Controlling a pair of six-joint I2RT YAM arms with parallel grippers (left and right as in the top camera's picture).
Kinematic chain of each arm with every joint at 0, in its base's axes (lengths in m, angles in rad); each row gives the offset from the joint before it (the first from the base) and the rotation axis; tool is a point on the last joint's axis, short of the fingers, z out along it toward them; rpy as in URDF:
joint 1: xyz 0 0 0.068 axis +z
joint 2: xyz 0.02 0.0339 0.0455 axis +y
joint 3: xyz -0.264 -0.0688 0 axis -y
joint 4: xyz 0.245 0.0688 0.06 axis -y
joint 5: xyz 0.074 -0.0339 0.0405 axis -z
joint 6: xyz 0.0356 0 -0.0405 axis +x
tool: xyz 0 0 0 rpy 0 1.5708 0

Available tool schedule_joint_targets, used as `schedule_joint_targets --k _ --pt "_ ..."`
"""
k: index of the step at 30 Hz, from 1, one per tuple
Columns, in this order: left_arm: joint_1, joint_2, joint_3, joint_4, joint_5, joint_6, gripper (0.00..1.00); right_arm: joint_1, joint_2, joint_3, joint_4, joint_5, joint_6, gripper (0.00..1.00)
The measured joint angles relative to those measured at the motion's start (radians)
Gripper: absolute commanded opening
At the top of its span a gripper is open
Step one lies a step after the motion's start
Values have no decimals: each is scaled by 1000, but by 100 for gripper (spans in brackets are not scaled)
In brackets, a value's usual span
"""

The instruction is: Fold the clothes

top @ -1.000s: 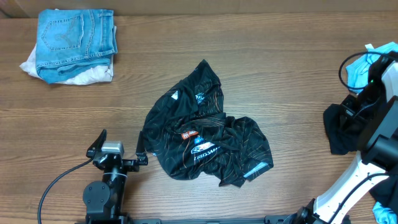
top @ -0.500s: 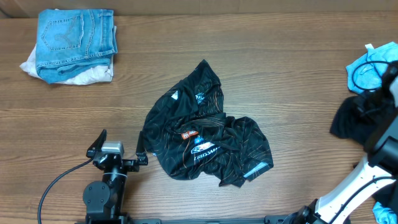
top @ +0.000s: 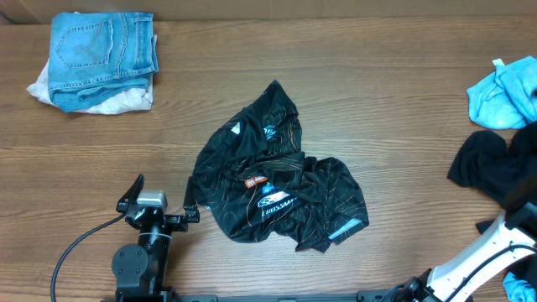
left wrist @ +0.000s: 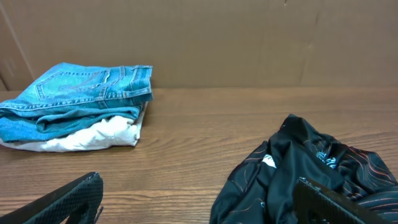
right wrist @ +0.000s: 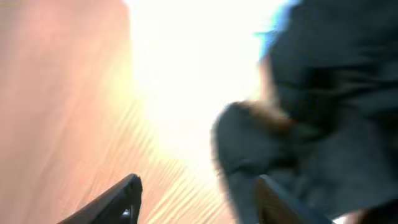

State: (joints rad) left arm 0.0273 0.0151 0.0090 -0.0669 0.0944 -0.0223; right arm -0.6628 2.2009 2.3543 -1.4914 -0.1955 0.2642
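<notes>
The clothes' black jersey (top: 273, 180) with tan lines and white lettering lies crumpled in the middle of the table; in the left wrist view the jersey (left wrist: 311, 171) sits low at the right. My left gripper (top: 162, 204) rests open just left of it, its right finger well above the cloth's edge and nothing between the fingers. A plain black piece (top: 491, 168) lies at the table's right edge. In the blurred right wrist view my right gripper (right wrist: 199, 205) stands open, bare wood between its fingers and the black piece (right wrist: 323, 93) by the right finger.
A folded stack of blue jeans (top: 105, 50) on white cloth (top: 126, 101) sits at the back left. A light blue cloth (top: 503, 92) lies at the far right, behind the black piece. The white right arm (top: 470, 264) rises from the bottom right corner.
My right gripper has opened and its arm has drawn off to the right, uncovering the blue cloth. The black piece has shifted slightly right. The left arm and jersey have not moved.
</notes>
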Motion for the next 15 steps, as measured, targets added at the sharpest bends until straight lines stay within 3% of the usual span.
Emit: schedule_joint_targets --k 3,14,15 --pt "0 0 0 0 0 0 100 53 -23 97 -66 -70 -19 83" --pt "0 0 0 0 0 0 100 392 -261 193 -203 -157 -47 95" --pt "0 0 0 0 0 0 100 416 -280 193 -203 -157 -48 100"
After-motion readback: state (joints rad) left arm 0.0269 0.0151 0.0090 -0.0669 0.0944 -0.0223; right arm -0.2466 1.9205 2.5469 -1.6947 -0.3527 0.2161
